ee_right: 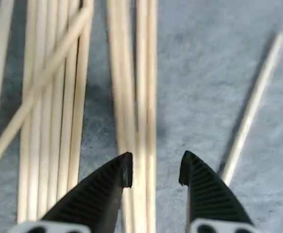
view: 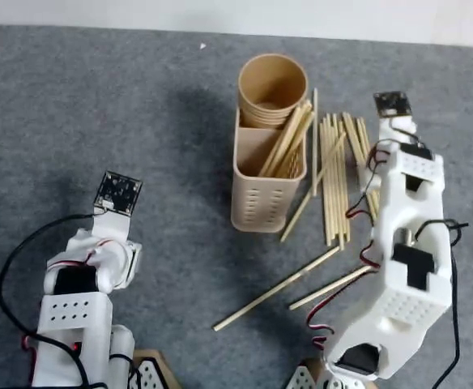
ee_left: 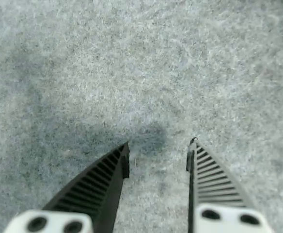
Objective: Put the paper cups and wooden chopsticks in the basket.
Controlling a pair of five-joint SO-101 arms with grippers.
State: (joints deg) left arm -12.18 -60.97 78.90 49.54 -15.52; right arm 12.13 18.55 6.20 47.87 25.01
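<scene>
Left gripper: I see my left gripper [ee_left: 159, 145] with its ribbed black fingers spread moderately apart, holding nothing. It is over bare carpet [ee_left: 132, 63], well to the left of the basket.

Room on the left: open grey carpet lies between that arm [view: 83, 284] and the basket.

Basket: the basket [view: 265, 207] is an upright beige plastic box with rounded corners, rows of small slots in its near wall and a divider across the middle.

Paper cups: the paper cups [view: 273, 85] are a nested tan stack standing in the basket's far compartment.

Chopsticks inside: several wooden chopsticks [view: 289, 142] lean in the basket's near compartment, tips past its right rim.

Loose chopsticks: a row of pale, slim loose chopsticks [view: 334, 170] lies just right of the basket, one crossing it at a slant. Two stray chopsticks [view: 277, 289] lie diagonally in front of the basket.

Right gripper: my right gripper [ee_right: 156, 158] is part-way open with nothing clamped. It is low over the loose row right of the basket, with a few sticks [ee_right: 144, 73] running between its fingers; I cannot tell whether they touch.
</scene>
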